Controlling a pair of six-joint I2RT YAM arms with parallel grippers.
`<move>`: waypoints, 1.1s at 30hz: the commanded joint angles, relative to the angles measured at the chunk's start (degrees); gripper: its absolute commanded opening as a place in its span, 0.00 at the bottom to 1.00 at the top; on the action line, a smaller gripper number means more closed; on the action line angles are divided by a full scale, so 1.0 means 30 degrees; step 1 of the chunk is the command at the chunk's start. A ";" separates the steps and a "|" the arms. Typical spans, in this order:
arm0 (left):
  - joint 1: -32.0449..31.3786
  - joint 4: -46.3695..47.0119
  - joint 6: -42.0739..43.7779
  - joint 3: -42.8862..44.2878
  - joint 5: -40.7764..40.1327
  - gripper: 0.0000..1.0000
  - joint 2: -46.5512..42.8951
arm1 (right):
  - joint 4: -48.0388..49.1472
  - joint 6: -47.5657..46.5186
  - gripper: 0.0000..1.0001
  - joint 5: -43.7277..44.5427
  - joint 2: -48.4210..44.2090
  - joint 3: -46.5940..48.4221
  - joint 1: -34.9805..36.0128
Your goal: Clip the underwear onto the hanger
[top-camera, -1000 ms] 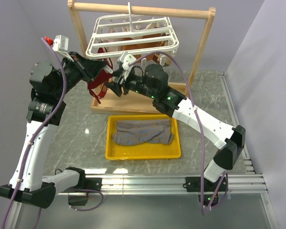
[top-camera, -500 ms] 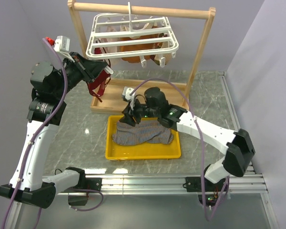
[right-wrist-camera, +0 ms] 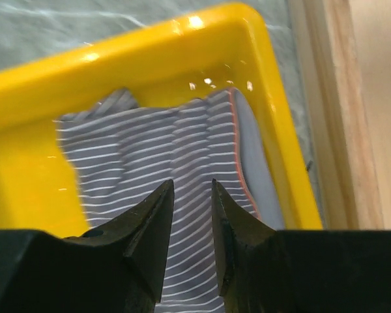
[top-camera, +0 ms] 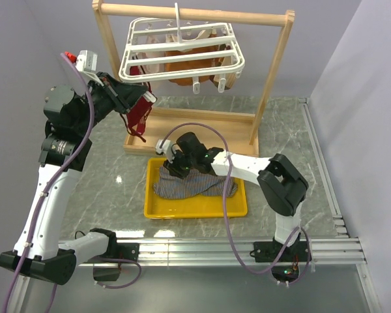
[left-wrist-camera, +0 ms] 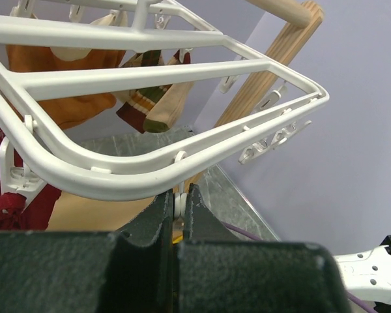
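Note:
The grey striped underwear [top-camera: 195, 184] lies crumpled in the yellow tray [top-camera: 195, 207]; it also shows in the right wrist view [right-wrist-camera: 156, 163]. My right gripper [top-camera: 171, 167] is open just above the cloth at the tray's back left, its jaws [right-wrist-camera: 192, 186] a small gap apart over the stripes. The white grid hanger [top-camera: 182, 49] hangs by its hook from the wooden stand's bar. My left gripper [top-camera: 145, 99] is shut on a small white clip [left-wrist-camera: 180, 203] dangling under the hanger's near rim [left-wrist-camera: 117, 176].
The wooden frame stand [top-camera: 274, 78] rises behind the tray with its base board [top-camera: 195, 143] on the marble table. Dark red underwear [top-camera: 137, 117] hangs by my left gripper. Orange-brown garments [top-camera: 182, 62] hang under the hanger.
My right gripper has dropped from beside the hanger's front clips down to the tray and now hovers over the striped underwear. My left arm has held still on its clip.

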 commanded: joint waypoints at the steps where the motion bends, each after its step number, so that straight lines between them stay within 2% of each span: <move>1: 0.0106 0.0618 -0.0068 -0.0306 0.0277 0.00 -0.0118 | 0.0680 -0.1172 0.37 0.1919 0.0366 0.1245 -0.0100; 7: 0.0107 0.0823 -0.0157 -0.0629 0.0365 0.00 -0.0147 | 0.0389 -0.1408 0.36 0.2160 0.1714 0.2036 -0.0101; 19: 0.0136 0.0735 -0.0069 -0.0483 0.0365 0.00 -0.0264 | -0.3943 -0.1204 0.28 -0.0474 0.3971 0.3618 -0.0101; 23: 0.0136 0.0706 -0.0040 -0.0542 0.0423 0.00 -0.0265 | -0.4914 -0.0794 0.25 -0.1824 0.3651 0.3650 -0.0101; 27: 0.0165 0.0677 0.0049 -0.0600 0.0423 0.00 -0.0352 | -0.4127 -0.0178 0.25 -0.2440 0.2568 0.2508 -0.0072; 31: 0.0165 0.0677 0.0020 -0.0658 0.0540 0.00 -0.0265 | -0.2896 -0.0323 0.31 -0.2382 0.1688 0.1978 -0.0275; 33: 0.0165 0.0676 0.0049 -0.0542 0.0541 0.00 -0.0177 | -0.2339 -0.0353 0.41 -0.2732 0.1512 0.2182 -0.0509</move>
